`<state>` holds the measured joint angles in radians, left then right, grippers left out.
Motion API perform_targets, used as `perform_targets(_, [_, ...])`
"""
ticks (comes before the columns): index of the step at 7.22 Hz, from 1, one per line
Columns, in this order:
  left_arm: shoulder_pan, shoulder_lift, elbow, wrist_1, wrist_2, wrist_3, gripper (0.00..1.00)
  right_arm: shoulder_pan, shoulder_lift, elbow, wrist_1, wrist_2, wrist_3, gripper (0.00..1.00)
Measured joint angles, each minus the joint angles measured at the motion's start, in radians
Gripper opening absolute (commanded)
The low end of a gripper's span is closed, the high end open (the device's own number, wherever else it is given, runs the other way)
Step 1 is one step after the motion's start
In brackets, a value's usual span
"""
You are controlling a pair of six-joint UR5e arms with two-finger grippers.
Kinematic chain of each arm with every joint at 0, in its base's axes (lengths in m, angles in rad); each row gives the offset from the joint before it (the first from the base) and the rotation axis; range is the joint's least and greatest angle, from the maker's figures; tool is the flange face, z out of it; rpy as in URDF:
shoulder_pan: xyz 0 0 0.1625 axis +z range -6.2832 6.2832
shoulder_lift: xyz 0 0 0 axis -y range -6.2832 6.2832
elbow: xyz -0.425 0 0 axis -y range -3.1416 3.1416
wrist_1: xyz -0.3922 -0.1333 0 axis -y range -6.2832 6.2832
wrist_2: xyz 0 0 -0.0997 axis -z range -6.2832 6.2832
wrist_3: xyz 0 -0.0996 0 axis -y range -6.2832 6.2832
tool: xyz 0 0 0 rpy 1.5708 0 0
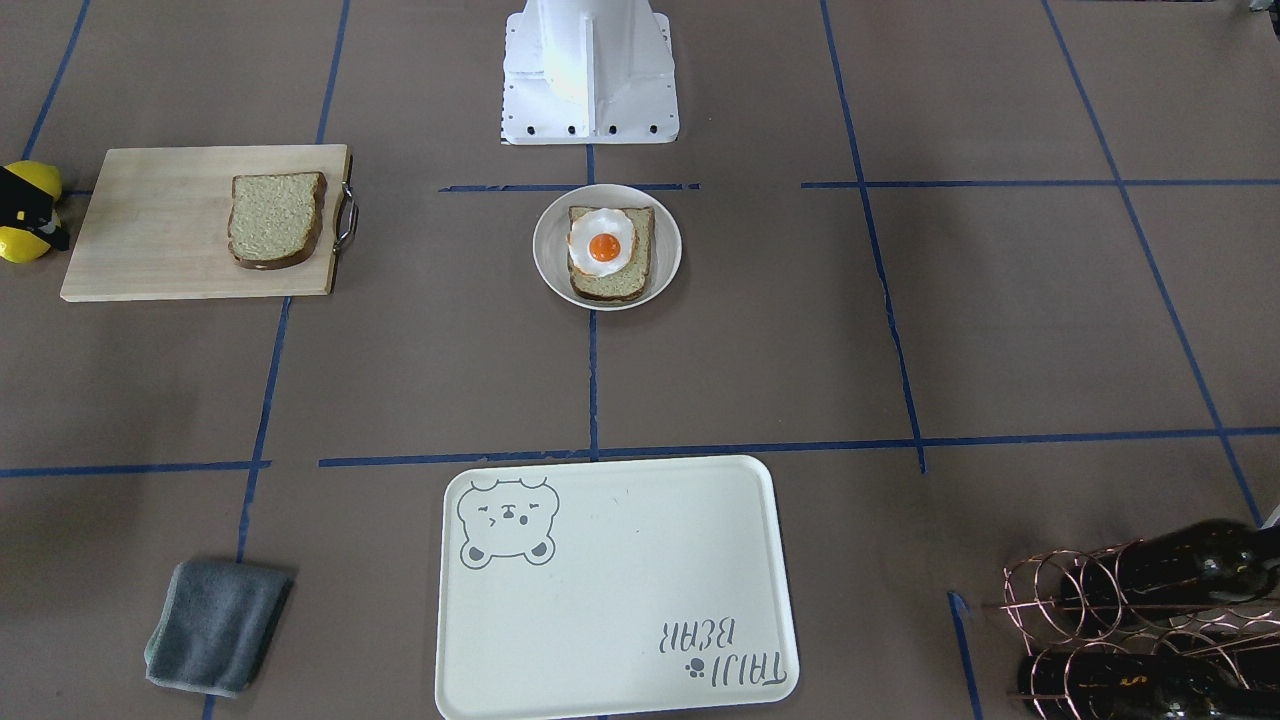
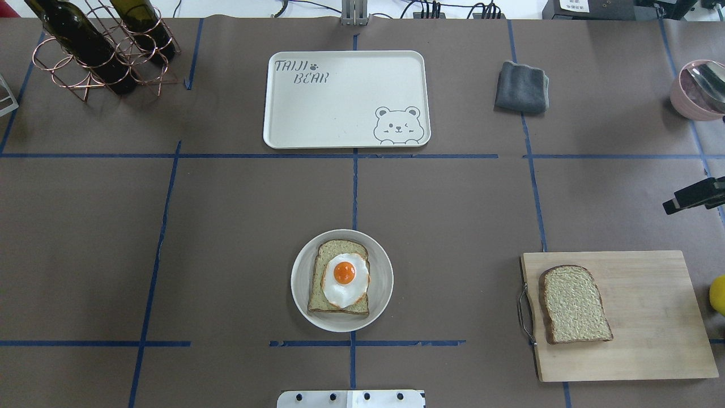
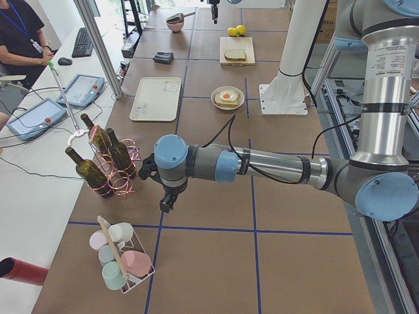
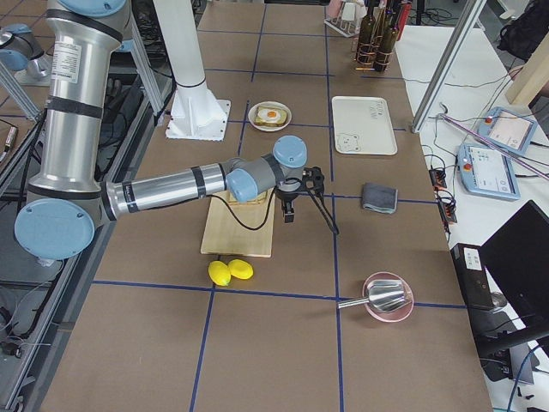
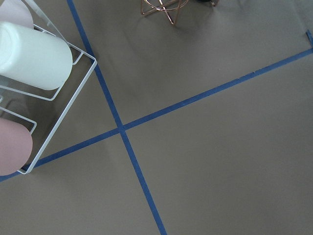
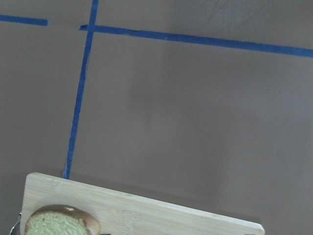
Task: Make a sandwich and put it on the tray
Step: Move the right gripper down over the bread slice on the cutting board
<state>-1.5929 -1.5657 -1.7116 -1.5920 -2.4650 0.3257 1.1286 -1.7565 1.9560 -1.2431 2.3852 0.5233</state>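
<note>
One bread slice [image 2: 338, 277] lies on a small round white plate [image 2: 300, 283] near the robot's base, with the fried egg [image 2: 344, 279] on top of it. A second bread slice [image 2: 575, 306] rests on the wooden cutting board [image 2: 651, 317] at the right. The cream tray [image 2: 345, 99] with the bear drawing sits bare at the far middle. My left gripper [image 3: 165, 199] hangs over the table beside the bottle rack, far from the food; I cannot tell its state. My right gripper [image 4: 288, 209] hovers just beyond the board's far edge; its jaws are open.
A copper rack with wine bottles [image 2: 102, 48] stands at the far left and a folded grey cloth [image 2: 522, 86] right of the tray. A pink bowl with a spoon [image 2: 699, 88], two lemons [image 4: 230, 271] and a wire cup rack [image 3: 121, 258] sit outward. A person [image 3: 19, 36] sits beyond.
</note>
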Motion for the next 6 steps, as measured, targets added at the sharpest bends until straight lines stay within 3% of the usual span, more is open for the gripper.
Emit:
perform_targets(3, [0.02,-0.001,0.0,-0.051,0.0,-0.041,1.0,-0.214,-0.023,0.01,0.207,-0.126,0.391,0.93])
perform_targets(6, [0.033,-0.002,-0.001,-0.071,0.001,-0.07,1.0,-0.402,-0.035,0.012,0.264,-0.236,0.572,0.89])
